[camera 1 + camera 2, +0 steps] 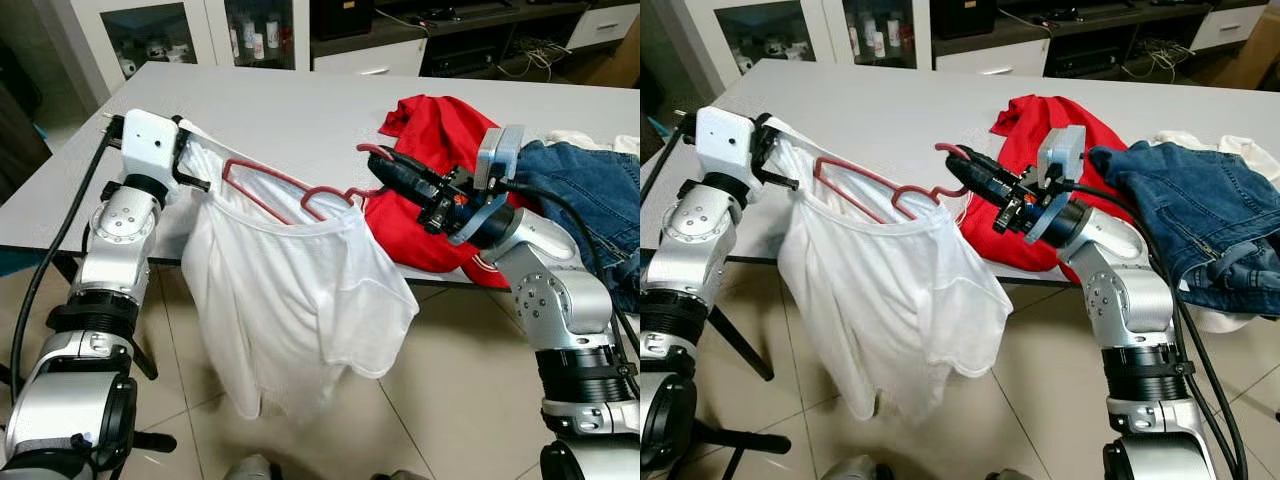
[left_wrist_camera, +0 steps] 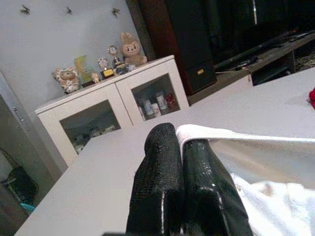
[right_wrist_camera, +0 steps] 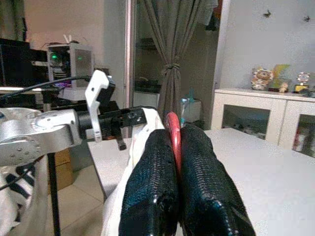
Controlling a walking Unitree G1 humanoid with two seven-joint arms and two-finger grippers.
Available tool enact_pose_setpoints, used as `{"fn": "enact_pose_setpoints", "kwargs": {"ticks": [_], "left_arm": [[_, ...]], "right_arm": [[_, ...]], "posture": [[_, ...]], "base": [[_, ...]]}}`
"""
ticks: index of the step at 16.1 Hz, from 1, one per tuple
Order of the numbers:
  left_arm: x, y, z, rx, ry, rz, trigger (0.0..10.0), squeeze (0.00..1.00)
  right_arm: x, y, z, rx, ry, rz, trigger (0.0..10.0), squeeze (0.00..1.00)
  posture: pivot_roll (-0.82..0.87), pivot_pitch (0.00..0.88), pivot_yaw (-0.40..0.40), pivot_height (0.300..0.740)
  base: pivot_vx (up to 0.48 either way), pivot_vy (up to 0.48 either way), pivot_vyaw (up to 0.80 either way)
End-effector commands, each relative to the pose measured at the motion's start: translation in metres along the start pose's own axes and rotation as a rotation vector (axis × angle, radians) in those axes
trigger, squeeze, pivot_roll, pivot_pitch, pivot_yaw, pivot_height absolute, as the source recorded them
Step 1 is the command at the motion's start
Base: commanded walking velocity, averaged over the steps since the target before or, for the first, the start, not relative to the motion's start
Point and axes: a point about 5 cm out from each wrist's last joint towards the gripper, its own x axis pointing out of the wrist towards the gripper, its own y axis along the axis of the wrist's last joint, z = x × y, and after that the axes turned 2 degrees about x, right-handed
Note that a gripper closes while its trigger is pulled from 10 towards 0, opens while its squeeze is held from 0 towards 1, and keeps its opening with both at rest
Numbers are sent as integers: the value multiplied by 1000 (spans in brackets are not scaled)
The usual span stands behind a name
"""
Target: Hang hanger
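Shirt: a white shirt point(image 1: 290, 300) hangs off the tabletop's near edge, over the floor, slung between the two pincers with the hanger threaded through its neck.
Left pincer: the left pincer point(image 1: 190, 165) is clamped tight on the shirt's shoulder hem just above the near edge toward the left corner; the left wrist view shows its fingers point(image 2: 162, 182) pressed together with white cloth pinched between them.
Hanger: the red hanger point(image 1: 290, 190) lies tilted inside the collar, its hook end toward the right pincer.
Right pincer: the right pincer point(image 1: 965, 170) is closed on the hanger's hook, the red wire nipped between its fingers point(image 3: 197, 172).
Tabletop: a grey tabletop point(image 1: 300, 100) carries a red garment point(image 1: 440, 140) and jeans point(image 1: 590, 200) along its right side.
Risk: the far shoulder is likely not yet seated, so the shirt could slide off the wire if the left pincer lets go early; the thin hook might also twist in the grip, and the hem could snag on the tabletop's edge.
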Motion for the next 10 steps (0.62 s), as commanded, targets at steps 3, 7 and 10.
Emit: {"fn": "enact_pose_setpoints", "kwargs": {"ticks": [3,7,10], "left_arm": [[-3,-1,2,11,-25,3,10000,0],[-8,-13,-4,42,-33,-41,10000,0],[-9,-8,-11,139,-88,-29,10000,0]], "right_arm": [[0,10,11,-46,-81,37,0,0],[-6,8,-11,3,146,-4,0,0],[-11,8,-11,-93,210,-120,0,0]], "posture": [[-48,0,41,740],[-44,0,39,740],[-44,0,38,740]], "base": [[0,0,0],[0,0,0],[0,0,0]]}}
